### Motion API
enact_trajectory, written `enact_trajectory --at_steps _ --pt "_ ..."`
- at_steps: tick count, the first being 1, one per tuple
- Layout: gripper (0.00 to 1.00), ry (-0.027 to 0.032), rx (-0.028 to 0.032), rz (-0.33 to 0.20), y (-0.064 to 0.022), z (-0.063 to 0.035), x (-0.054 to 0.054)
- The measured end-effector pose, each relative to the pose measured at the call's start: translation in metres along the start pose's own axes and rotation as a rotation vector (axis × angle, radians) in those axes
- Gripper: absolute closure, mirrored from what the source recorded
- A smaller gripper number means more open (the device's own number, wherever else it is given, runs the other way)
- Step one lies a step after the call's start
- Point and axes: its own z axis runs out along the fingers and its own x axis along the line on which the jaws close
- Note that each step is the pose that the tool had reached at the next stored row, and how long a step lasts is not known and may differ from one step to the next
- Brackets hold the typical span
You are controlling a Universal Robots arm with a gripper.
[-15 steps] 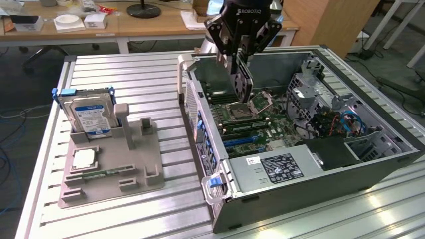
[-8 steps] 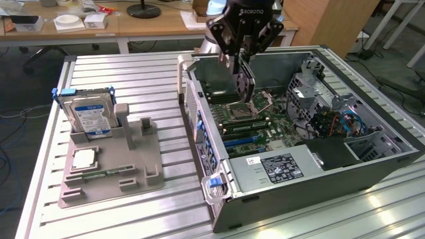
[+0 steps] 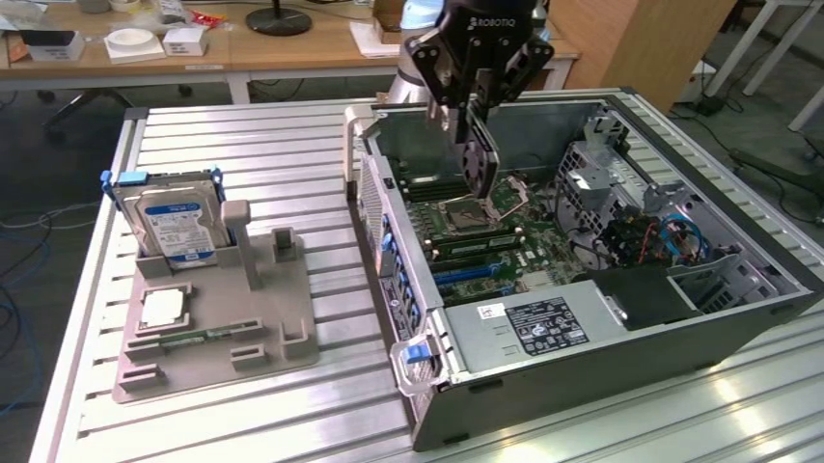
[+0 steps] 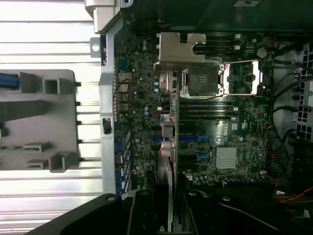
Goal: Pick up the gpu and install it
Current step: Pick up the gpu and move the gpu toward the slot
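Gpu point(image 3: 480, 159), clamped upright between closed gripper point(image 3: 470, 116) fingers, hangs over the open case point(image 3: 618, 338), at 12 o'clock of the CPU socket point(image 3: 464, 214). Install step: alignment with a motherboard slot is judged outstanding.

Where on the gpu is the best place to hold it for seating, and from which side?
Its top edge, from straight above, as the gripper grips it now. The gpu hangs roughly upright on edge over the open case. It is a thin flat card, so a pinch across its two faces suits it and leaves the lower edge free to face the motherboard.
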Motion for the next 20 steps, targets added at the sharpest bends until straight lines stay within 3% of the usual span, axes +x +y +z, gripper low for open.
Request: enact_trajectory --at_steps 20 --pt "0.74 0.0 0.0 0.0 0.0003 0.0002 -0.0089"
